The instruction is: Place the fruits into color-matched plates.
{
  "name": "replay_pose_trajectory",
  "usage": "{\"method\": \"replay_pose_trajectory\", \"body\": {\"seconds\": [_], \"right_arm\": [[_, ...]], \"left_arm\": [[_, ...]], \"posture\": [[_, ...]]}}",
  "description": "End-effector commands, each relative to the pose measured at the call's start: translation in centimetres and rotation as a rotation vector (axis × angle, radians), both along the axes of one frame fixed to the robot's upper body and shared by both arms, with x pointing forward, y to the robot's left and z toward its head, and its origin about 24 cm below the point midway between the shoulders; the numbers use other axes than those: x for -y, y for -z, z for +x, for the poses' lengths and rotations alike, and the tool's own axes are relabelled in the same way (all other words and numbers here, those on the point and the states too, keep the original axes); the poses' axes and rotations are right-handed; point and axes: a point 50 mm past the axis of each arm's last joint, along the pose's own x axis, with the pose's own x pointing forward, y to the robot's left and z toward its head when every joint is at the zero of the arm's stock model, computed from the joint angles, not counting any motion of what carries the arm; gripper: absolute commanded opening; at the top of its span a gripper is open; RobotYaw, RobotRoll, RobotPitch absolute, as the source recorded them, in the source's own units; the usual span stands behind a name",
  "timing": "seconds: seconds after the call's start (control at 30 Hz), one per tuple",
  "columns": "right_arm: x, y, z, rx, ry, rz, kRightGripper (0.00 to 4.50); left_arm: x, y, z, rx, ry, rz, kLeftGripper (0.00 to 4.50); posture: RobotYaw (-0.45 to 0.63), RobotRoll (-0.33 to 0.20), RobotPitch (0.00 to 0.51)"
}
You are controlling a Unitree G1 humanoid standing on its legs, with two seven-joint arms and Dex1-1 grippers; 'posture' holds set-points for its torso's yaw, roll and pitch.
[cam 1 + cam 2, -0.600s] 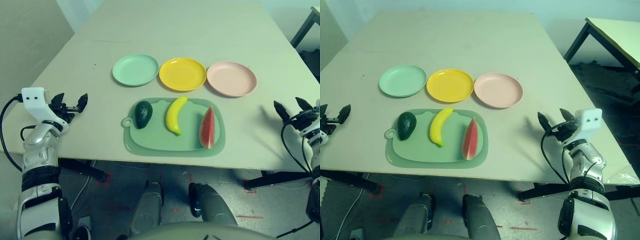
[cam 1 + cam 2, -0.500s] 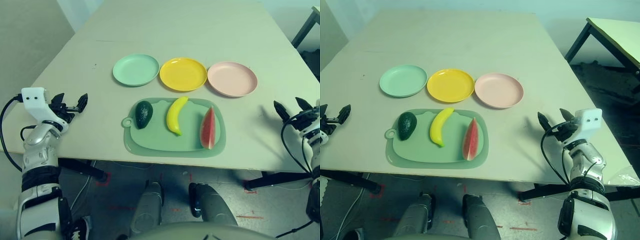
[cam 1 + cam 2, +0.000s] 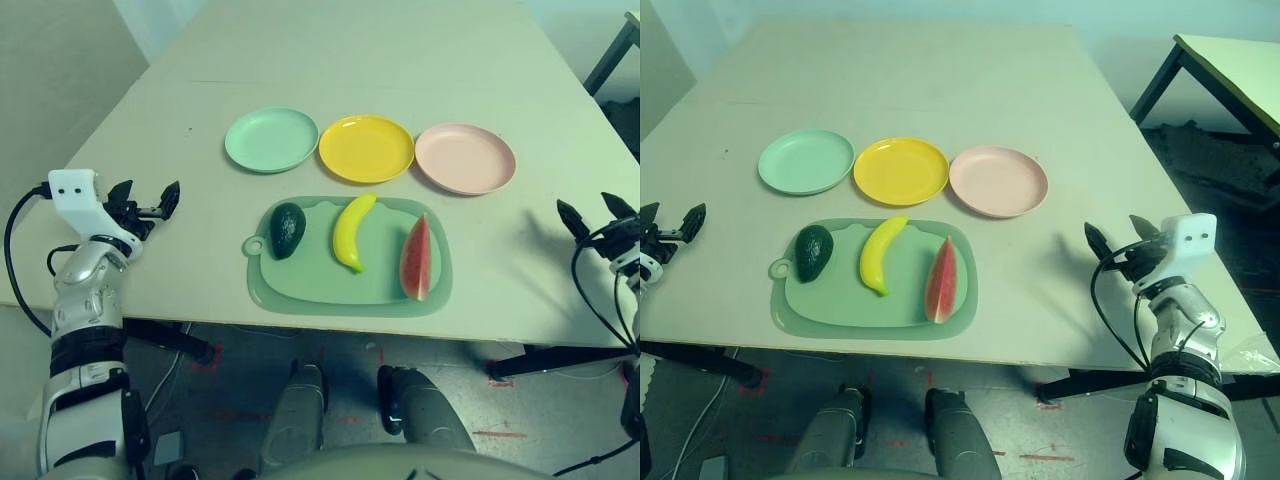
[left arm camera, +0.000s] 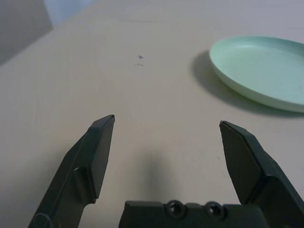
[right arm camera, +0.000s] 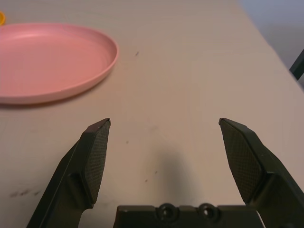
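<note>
**Three toy fruits on a board, three plates bare, both pincers wide apart**

On the pale flat surface (image 3: 420, 60), a row of three round shallow plastic plates: mint green plate (image 3: 271, 139) on the left, bright yellow plate (image 3: 366, 148) in the middle, pale pink plate (image 3: 465, 158) on the right. Yellow one just about touching its neighbours on both sides. Nothing lying in any of them.

Just in front of the plates, nearer the robot, a large green cutting board with rounded corners (image 3: 310, 285). On it, three toy fruits side by side, none touching: dark green oval avocado (image 3: 287, 229) at the left end, curved yellow banana (image 3: 351, 231) in the middle, red watermelon wedge with green rind (image 3: 416, 259) at the right end. Each fruit roughly in line with the plate of its own colour.

Left pincer (image 3: 144, 201) out by the left edge of the surface, well apart from the board, black fingers (image 4: 97, 154) spread wide, gripping nothing, green plate ahead of it and off to one side. Right pincer (image 3: 1121, 240) out toward the right edge, near the pink plate but not touching, fingers (image 5: 92, 159) spread wide too, gripping nothing.
</note>
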Motion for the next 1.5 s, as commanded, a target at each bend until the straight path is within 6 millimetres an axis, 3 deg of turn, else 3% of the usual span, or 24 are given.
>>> {"method": "replay_pose_trajectory", "body": {"seconds": [0.03,0.13,0.2,0.33,0.43,0.53,0.63,0.73,0.93,1.17,1.5], "right_arm": [[-0.3,-1.6,0.2,0.009,-0.035,-0.065,4.50],[-2.0,-5.2,1.9,0.044,-0.091,-0.157,4.50],[-4.2,-7.5,2.9,0.032,-0.199,-0.225,4.50],[-11.0,-9.2,4.4,0.000,-0.526,-0.415,4.50],[-14.6,-11.4,5.0,0.002,-0.734,-0.589,4.50],[-17.0,-13.4,5.1,-0.024,-0.911,-0.799,4.50],[-20.4,-15.8,4.3,0.002,-1.153,-1.179,4.50],[-22.9,-17.1,3.2,0.030,-1.316,-1.435,4.50],[-25.2,-16.5,1.0,-0.001,-1.499,-1.684,4.50],[-25.5,-13.8,-0.2,-0.136,-1.586,-1.704,4.50],[-28.3,-12.2,0.5,-0.087,-1.615,-1.705,4.50]], "left_arm": [[0.3,-0.1,-0.4,-0.007,0.108,0.022,4.49],[1.0,-1.5,-1.2,0.001,0.374,0.053,4.49],[1.9,-2.7,-1.8,0.020,0.566,0.117,4.49],[4.0,-3.3,-3.9,-0.081,0.974,0.185,4.49],[4.5,-4.0,-4.4,-0.122,1.112,0.222,4.49],[5.0,-4.7,-4.3,-0.127,1.191,0.239,4.49],[5.4,-4.9,-4.2,-0.157,1.263,0.279,4.49],[5.4,-4.8,-4.1,-0.188,1.298,0.301,4.49],[5.3,-4.7,-3.8,-0.187,1.302,0.318,4.49],[4.8,-3.3,-4.2,-0.212,1.267,0.347,4.49],[4.2,-3.1,-4.5,-0.214,1.247,0.350,4.49]], "posture": [[-0.04,0.000,0.201],[-0.07,0.000,0.201],[-0.07,0.000,0.200],[-0.09,0.000,0.195],[-0.09,0.000,0.190],[-0.09,0.000,0.186],[-0.09,0.000,0.184],[-0.09,0.000,0.184],[-0.09,0.000,0.186],[-0.07,0.000,0.188],[-0.04,0.000,0.195]]}}
